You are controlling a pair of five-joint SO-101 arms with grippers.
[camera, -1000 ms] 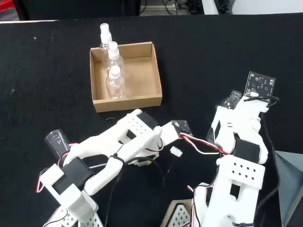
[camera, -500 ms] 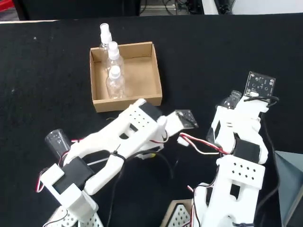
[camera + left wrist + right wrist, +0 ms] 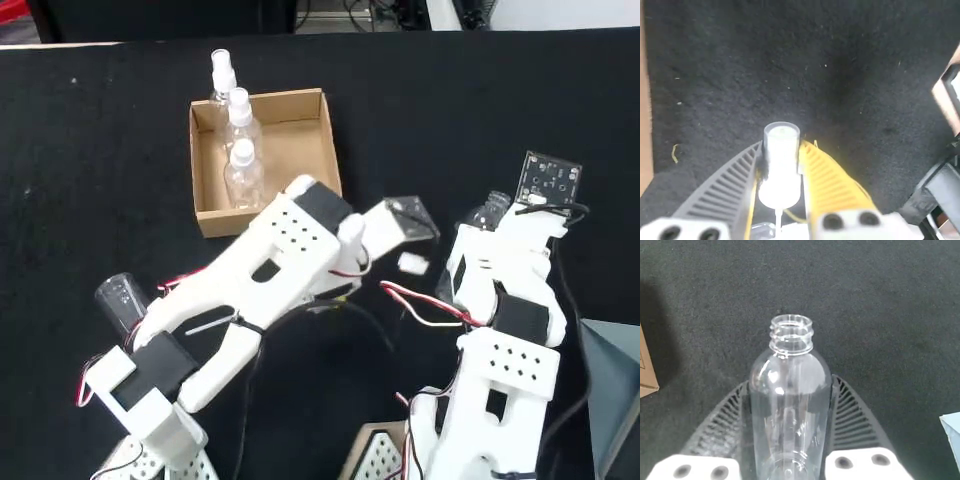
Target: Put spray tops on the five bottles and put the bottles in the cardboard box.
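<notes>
"Claws first: what has each got?"

"The left claw (image 3: 782,147) is pinching a spray top (image 3: 781,172). One finger is grey, the other yellow, and both press its sides, with the clear cap pointing away from the wrist. The right claw (image 3: 790,385) is clamped round the body of an open bottle (image 3: 790,355). The threaded neck is bare and sticks out past the fingertips."

"And where are they on the table (image 3: 500,90)?"

"The right claw holds its bottle toward the right edge, about midway between the near and far sides. The left claw is just off the near right corner of the cardboard box (image 3: 270,216), between the box and the open bottle. The spray top is well to the left of the bottle's neck — not on it."

"What's in the box?"

"It sits in the far left part of the table. Three capped bottles (image 3: 243,170) stand in a row along its left wall, each wearing a white spray top. Two are plainly inside. The farthest stands at the far left corner, and I cannot tell whether it is inside the wall or just behind it."

"Anything else out there?"

"A fifth bottle (image 3: 122,298), clear and with no top, is near the left edge beside the left arm's base. A blue-grey object (image 3: 612,385) pokes in at the near right corner."
</notes>
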